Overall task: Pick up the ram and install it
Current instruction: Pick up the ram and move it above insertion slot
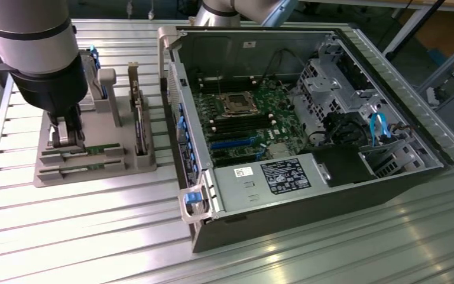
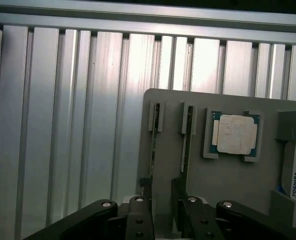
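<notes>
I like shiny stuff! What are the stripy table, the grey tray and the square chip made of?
Stripy table: looks like bare brushed aluminium; ribbed slats throw bright glare.
Grey tray: probably matte plastic; dull, even, no shine.
Square chip: likely a pale metal lid on a greenish board.

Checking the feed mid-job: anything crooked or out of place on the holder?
Nothing stands out. The ram and the second stick stand straight in the grey holder, the processor chip lies flat in its pocket, and the open claw straddles the ram.
</notes>
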`<state>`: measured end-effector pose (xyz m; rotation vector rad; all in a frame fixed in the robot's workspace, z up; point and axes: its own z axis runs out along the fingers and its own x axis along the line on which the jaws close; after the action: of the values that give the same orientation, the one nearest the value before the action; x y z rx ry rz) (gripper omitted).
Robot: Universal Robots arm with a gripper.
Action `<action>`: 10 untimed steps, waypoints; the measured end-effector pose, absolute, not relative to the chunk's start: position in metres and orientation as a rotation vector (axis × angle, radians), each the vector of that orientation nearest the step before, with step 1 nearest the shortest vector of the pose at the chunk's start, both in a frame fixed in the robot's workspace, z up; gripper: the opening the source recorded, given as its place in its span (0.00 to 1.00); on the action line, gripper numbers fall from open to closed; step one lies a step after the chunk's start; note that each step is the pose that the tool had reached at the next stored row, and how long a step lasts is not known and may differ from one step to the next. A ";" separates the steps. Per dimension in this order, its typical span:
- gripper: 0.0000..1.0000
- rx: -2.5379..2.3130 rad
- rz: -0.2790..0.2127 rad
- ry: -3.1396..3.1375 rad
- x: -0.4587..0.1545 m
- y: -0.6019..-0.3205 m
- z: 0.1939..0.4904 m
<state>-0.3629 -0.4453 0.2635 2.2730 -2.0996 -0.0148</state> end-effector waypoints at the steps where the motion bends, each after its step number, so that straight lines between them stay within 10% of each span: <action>1: 0.30 2.273 -0.015 -2.100 -0.363 -0.447 0.264; 10: 0.30 2.273 -0.015 -2.100 -0.363 -0.448 0.256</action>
<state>-0.3633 -0.4478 0.2558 2.2734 -2.0999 -0.0153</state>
